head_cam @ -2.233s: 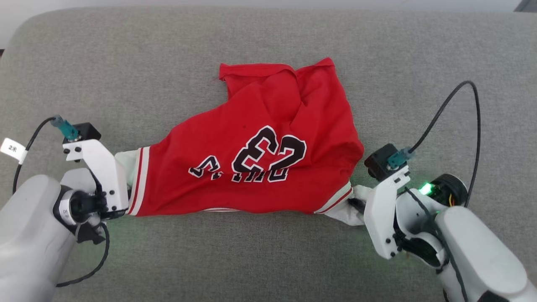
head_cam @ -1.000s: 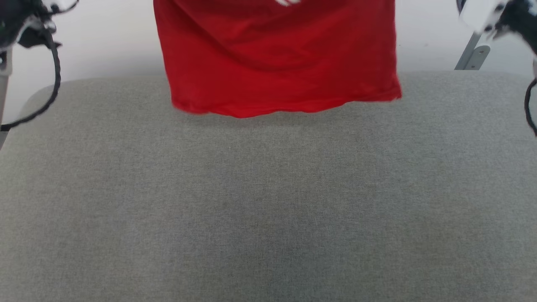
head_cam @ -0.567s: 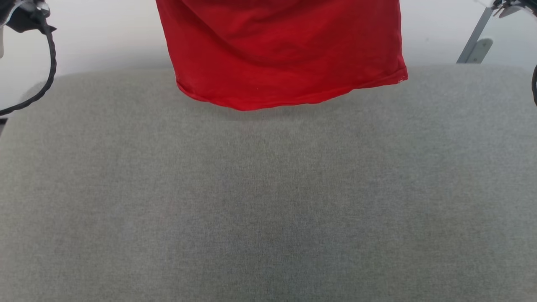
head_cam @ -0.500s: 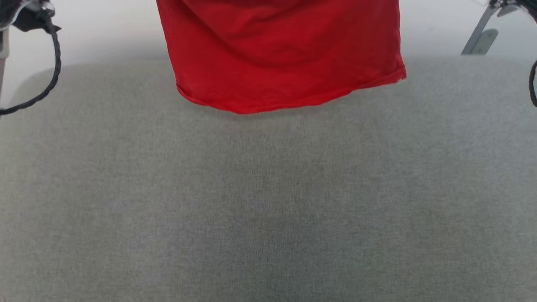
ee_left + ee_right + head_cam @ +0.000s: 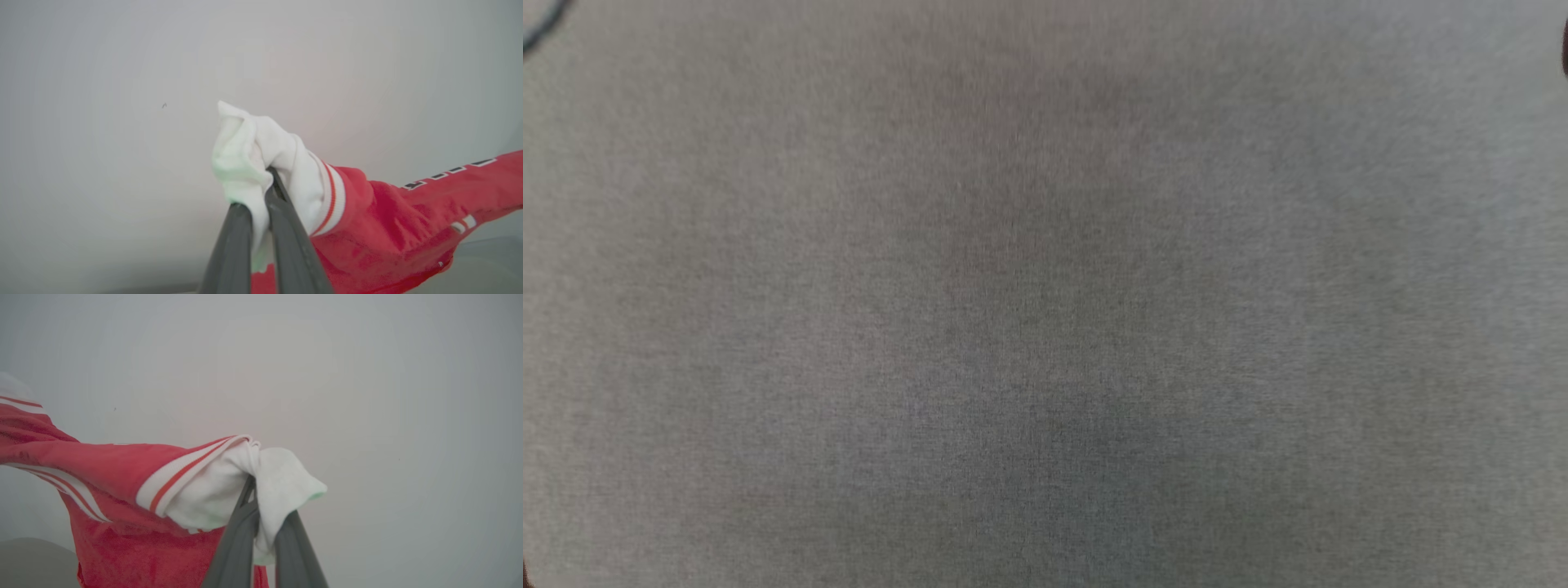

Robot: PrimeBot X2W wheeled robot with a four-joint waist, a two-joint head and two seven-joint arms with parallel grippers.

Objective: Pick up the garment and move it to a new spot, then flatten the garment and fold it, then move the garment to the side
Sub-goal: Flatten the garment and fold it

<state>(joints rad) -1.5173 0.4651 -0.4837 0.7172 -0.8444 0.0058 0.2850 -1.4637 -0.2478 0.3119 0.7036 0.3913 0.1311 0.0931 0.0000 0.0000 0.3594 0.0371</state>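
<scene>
Left wrist view: left gripper [image 5: 256, 196] rises from bottom centre, its two dark fingers [image 5: 286, 241] nearly closed and pinching a white sleeve [image 5: 253, 143]. The sleeve bunches up over the fingertips, with a faint green tint on its left side. The garment [image 5: 388, 220] is held up in the air against a pale wall [image 5: 122, 81]. Its red body runs from centre to the right edge of the frame. Striped trim [image 5: 331, 196] sits just right of the fingers. Bits of black, white-edged lettering [image 5: 445, 175] show at right, too skewed to read. A grey patch [image 5: 490, 265] shows in the lower right corner.

Right wrist view: right gripper [image 5: 265, 506] rises from bottom centre, fingers close together and clamped on the other sleeve [image 5: 286, 486], which flops over them. The garment's red body spreads from there to the left edge and lower left. Red-and-white trim [image 5: 179, 477] lies left of the fingers. A second striped band crosses the far left. Same pale wall behind.

Head view: blurred grey cushion [image 5: 1045, 327] across the frame. A thin dark cable [image 5: 541, 26] curves in the upper left corner. A dark sliver [image 5: 1565, 49] at the upper right edge, cannot tell what it is. The wrist views carry the grip detail and the sleeves. The head view gives the cushion's surface.
</scene>
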